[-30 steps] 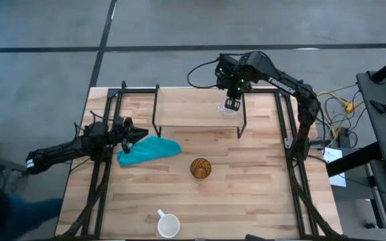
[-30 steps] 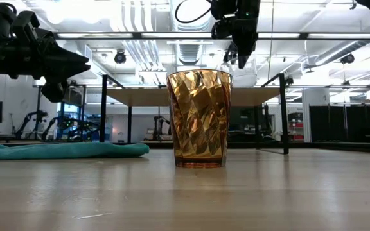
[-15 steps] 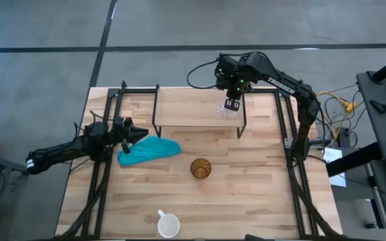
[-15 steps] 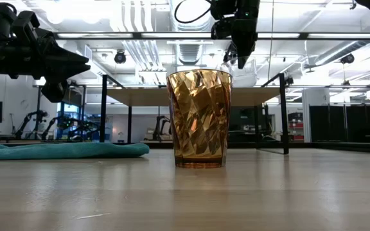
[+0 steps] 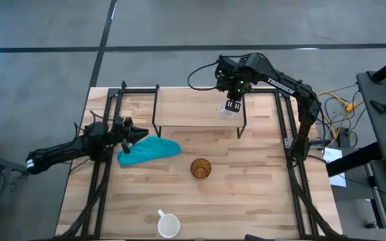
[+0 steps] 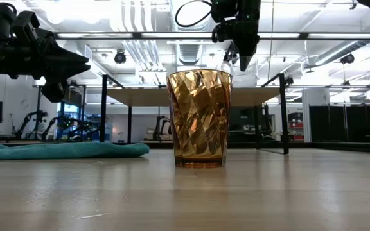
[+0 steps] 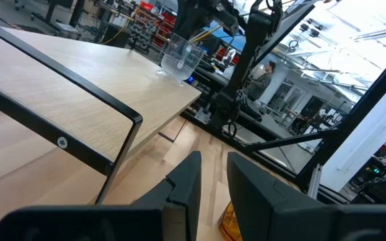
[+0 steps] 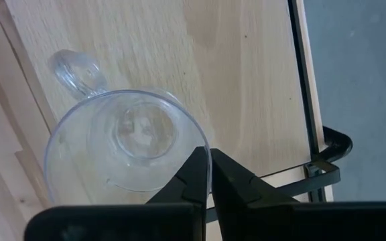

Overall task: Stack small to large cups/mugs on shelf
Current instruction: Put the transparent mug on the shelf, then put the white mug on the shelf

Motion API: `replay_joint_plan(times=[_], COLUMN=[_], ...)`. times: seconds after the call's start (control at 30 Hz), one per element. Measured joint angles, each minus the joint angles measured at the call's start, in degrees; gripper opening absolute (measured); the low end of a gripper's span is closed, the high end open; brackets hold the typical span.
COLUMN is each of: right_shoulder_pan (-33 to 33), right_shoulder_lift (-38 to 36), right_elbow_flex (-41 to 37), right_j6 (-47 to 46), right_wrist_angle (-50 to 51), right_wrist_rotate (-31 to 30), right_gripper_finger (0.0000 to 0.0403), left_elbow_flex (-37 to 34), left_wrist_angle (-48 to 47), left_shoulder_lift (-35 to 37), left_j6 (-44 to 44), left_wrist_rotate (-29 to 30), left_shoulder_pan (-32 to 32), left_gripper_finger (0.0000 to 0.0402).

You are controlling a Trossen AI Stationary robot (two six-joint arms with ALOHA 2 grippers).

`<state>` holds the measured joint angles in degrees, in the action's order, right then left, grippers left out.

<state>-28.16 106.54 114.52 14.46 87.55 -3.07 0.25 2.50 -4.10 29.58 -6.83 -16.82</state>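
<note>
Right gripper [image 5: 232, 105] — fingers pinching glass cup [image 8: 122, 150] rim on shelf [image 5: 186, 107], far right | left gripper [image 5: 134, 134] — slightly open, beside teal cloth [image 5: 149, 150]

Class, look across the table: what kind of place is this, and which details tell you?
Probably a robotics lab: two robot arms over a wooden table, more black frames behind, bare ceiling ducts.

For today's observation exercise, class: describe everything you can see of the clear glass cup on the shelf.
The clear glass cup is see-through, round-mouthed and empty, with a small looped handle on one side. It stands upright, mouth up, on the shelf, a light wooden board, near the right end. The right gripper is above it, thin dark fingers closed on the rim. Nothing else touches it.
</note>
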Motion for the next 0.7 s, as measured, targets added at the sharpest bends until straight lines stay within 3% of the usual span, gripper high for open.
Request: replay_joint_plan(times=[0.4, 0.7], right_shoulder_pan=[0.0, 0.02], right_shoulder_lift=[0.22, 0.17], right_elbow_flex=[0.2, 3.63], right_j6=[1.13, 1.02], right_wrist_angle=[-1.24, 1.66], right_wrist_rotate=[0.02, 0.02], right_gripper_finger=[0.0056, 0.0061], left_elbow_flex=[0.0, 0.0], left_wrist_angle=[0.02, 0.0], left_shoulder_lift=[0.0, 0.0], left_j6=[0.0, 0.0], left_wrist_rotate=[0.0, -0.01], left_shoulder_pan=[0.0, 0.0], left_gripper_finger=[0.0059, 0.0059])
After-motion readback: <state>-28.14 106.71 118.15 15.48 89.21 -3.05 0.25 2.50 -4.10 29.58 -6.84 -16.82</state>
